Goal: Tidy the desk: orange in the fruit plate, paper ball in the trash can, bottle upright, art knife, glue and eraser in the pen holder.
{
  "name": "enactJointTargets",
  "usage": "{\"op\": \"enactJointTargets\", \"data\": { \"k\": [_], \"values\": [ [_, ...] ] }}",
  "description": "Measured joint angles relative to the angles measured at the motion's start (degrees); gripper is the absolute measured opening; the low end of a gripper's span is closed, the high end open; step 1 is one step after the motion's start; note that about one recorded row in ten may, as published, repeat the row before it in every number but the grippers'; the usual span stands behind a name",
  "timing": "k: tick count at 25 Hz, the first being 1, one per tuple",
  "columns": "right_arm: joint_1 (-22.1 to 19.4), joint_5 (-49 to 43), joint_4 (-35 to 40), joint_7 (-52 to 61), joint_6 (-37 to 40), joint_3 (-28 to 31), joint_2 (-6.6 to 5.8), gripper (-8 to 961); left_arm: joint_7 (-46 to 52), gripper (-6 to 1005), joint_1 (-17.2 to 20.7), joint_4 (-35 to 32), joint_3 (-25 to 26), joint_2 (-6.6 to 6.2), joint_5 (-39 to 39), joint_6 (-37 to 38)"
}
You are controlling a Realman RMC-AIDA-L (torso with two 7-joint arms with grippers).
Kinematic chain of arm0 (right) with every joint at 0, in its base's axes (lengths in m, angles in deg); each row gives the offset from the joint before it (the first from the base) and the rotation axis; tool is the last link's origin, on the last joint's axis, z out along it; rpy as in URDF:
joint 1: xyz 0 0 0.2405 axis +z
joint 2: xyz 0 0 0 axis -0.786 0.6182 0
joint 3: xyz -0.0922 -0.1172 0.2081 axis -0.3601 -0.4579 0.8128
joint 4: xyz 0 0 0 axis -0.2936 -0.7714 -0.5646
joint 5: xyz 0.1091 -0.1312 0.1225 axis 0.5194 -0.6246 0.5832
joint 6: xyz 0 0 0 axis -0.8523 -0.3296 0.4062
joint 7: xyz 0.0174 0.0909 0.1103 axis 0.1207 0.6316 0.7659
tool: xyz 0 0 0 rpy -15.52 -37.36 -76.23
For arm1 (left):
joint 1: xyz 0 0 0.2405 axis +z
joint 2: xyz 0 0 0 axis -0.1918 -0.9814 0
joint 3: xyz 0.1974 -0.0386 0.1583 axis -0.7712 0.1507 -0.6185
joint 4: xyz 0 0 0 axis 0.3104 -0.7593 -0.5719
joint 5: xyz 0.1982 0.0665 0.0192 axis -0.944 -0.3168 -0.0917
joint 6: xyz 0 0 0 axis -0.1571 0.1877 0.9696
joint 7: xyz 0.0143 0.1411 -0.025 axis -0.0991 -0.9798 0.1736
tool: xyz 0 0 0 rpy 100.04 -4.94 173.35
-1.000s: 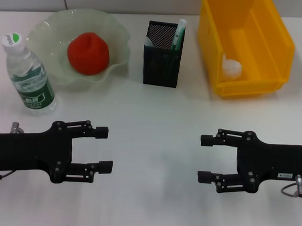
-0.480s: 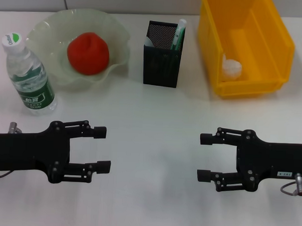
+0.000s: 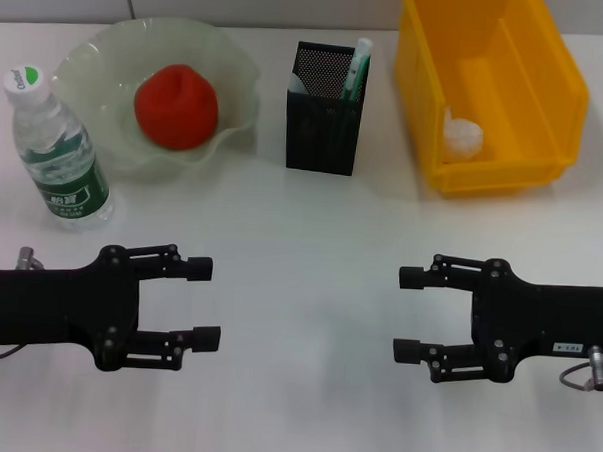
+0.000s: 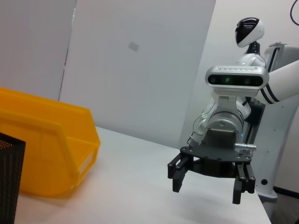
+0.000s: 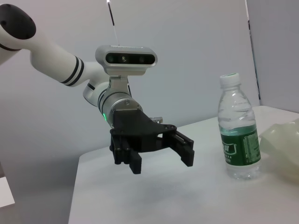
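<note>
A white desk (image 3: 304, 406) fills the head view, backed by a pale wall. The yellow trash bin (image 3: 546, 117) stands at the far right; a white paper ball (image 3: 463, 133) lies inside it against the near wall. The translucent green fruit plate (image 3: 233, 68) sits at the far left and holds the orange (image 3: 176, 105), which appears red-orange. The black mesh pen holder (image 3: 324, 112) stands between plate and bin; a green-and-white stick (image 3: 356, 70) and a pale item project from its top, and the remaining contents cannot be identified. The water bottle (image 3: 57, 150) stands upright, white cap on, at the left edge, nearer than the plate.

Left gripper (image 3: 206, 300): positioned low over the near left of the desk, fingers pointing toward the centre. Jaws wide apart, nothing between them. The right wrist view confirms this: the left gripper (image 5: 161, 156) hangs above the desk with spread fingers, the bottle (image 5: 238, 128) beside it but well apart.

Right gripper (image 3: 410, 313): positioned low over the near right, fingers pointing toward the centre, facing the left gripper. Jaws wide apart, nothing held. The left wrist view shows the right gripper (image 4: 210, 184) clear of the surface, with the bin (image 4: 46, 144) well apart

Every task item lies on the far half of the desk, none near either jaw gap
</note>
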Motion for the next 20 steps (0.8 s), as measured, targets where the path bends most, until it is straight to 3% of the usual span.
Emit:
{"op": "enactJointTargets", "data": {
  "k": [20],
  "values": [
    [0.1,-0.3,0.0,0.0,0.0,0.0,0.0,816,0.0,788,0.3,0.0,-0.6,0.07,0.0,0.5]
  ]
}}
